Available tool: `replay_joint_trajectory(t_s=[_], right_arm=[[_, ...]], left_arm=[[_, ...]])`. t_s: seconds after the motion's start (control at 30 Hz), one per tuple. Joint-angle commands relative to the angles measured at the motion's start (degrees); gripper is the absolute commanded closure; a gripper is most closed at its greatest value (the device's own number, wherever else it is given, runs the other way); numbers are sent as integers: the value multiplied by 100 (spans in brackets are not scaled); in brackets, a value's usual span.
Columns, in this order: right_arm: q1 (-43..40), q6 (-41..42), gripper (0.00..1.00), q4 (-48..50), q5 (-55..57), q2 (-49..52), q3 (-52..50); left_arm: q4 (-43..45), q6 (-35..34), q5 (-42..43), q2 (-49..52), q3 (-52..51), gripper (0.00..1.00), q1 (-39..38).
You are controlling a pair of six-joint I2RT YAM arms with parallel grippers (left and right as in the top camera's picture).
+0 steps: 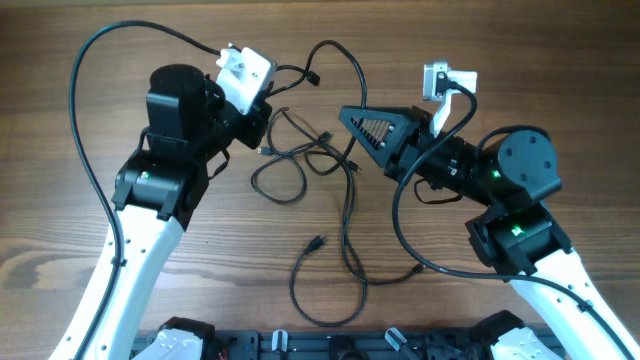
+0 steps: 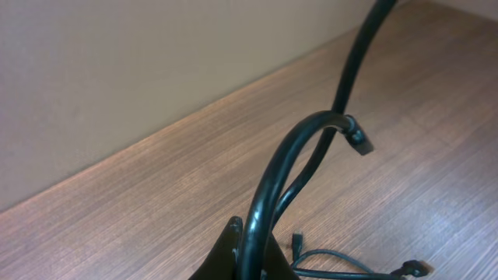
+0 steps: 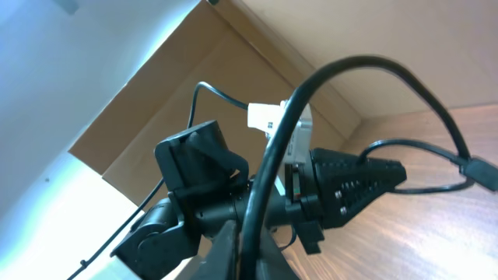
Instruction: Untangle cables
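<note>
worktop (image 1: 520,60): wood grain; it carries everything here.
cables (image 1: 345,215): loose black loops across the middle, trailing toward my near edge.
handling: light, limp, slightly springy and probably slick. I judge a hold just behind a plug is the surest.
left jaws: closed on a cable strand.
right jaws: nipped shut on a strand too.
plug (image 2: 359,140): small, hanging clear of the wood.

Wood-grain counter (image 1: 60,300) fills overhead view. Plain beige wall (image 2: 117,70) at 10 o'clock, left wrist view. Brown panel (image 3: 179,70) at 12, bright pale glow (image 3: 47,155) at 9, right wrist view.
</note>
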Motion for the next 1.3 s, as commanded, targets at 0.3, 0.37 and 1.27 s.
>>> replay_joint_trajectory(t_s=[0.3,0.37,1.27], right_arm=[[-13,-11,86,-678,503,586,50],[-13,-9,87,-708,435,796,50],[-7,2822,95,3832,-2793,2135,35]], left_arm=[[940,-2444,-1274,-476,9,96,26],[988,-2444,-1314,-619,9,96,26],[960,-2358,-2271,-1049,9,96,26]])
